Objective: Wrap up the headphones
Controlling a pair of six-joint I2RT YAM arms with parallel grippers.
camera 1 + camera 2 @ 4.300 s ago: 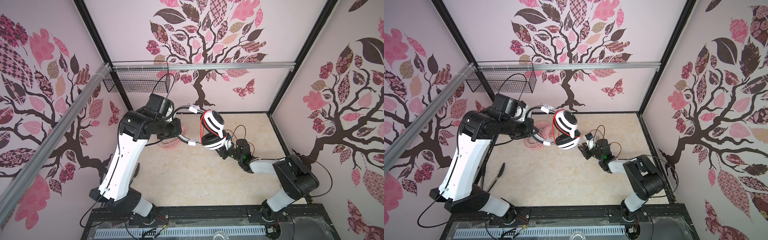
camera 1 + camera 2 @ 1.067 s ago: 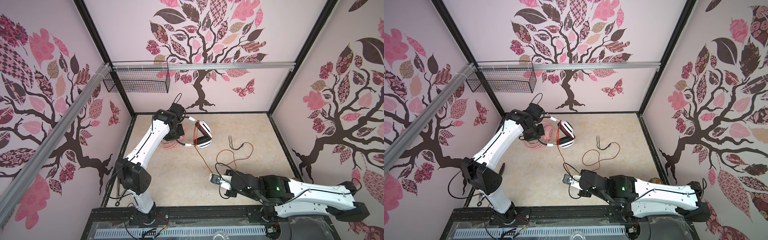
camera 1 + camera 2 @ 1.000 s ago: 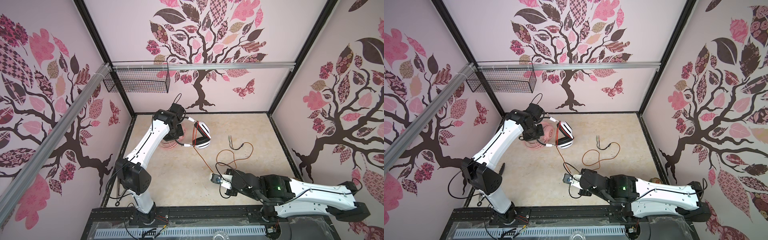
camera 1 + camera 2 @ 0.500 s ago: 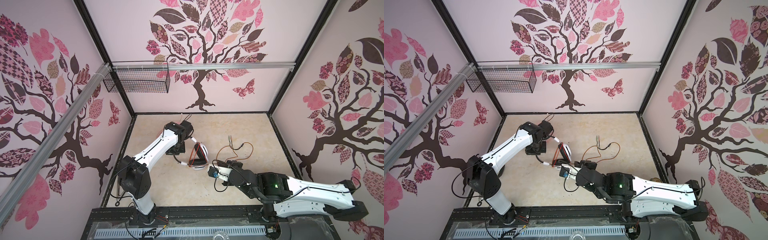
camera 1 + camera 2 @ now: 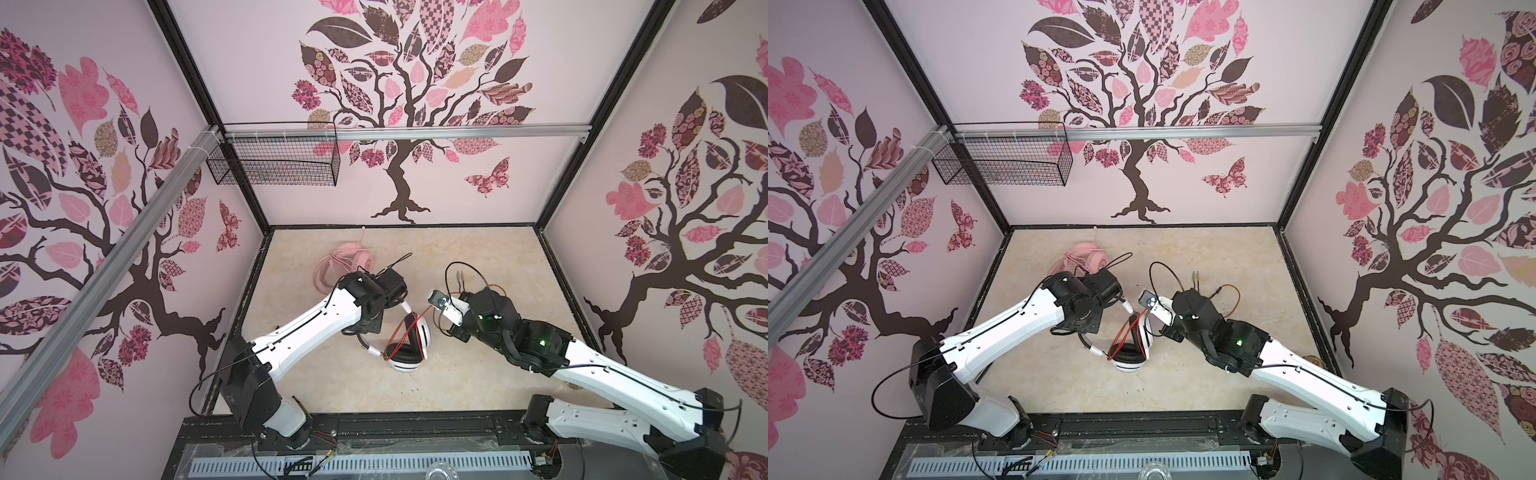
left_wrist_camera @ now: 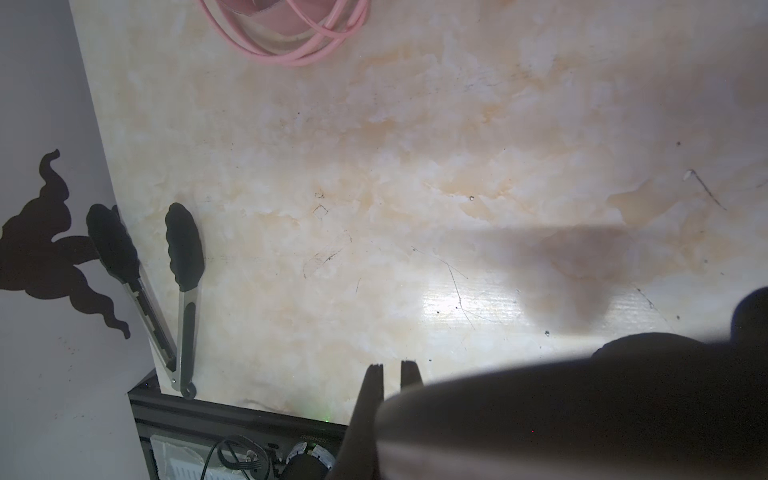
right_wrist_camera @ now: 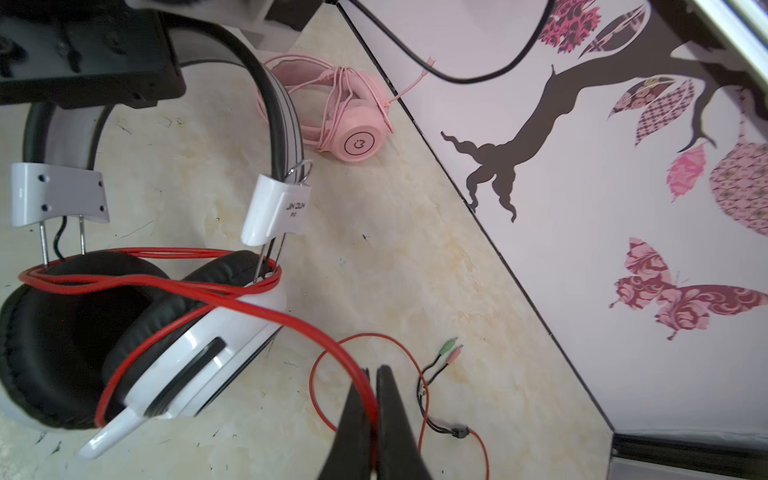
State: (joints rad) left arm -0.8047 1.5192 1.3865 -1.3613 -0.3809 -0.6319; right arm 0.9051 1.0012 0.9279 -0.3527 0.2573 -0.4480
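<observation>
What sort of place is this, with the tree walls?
Probably a robot practice booth. A left arm and a right arm are mounted at the front of a table boxed in by tree-patterned walls, and they handle white headphones; a pink pair lies behind.

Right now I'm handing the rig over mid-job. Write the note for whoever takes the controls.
Left gripper: shut on the white-and-black headset, at its headband.
Right gripper: shut on the red cable, close beside the earcups.
Pink headset: rear left of the table, own cable wound around it; looks finished.
Done: a few red turns lie around the earcups.
Left: wind on the slack trailing across the table to the plugs, then set the headset down.
</observation>
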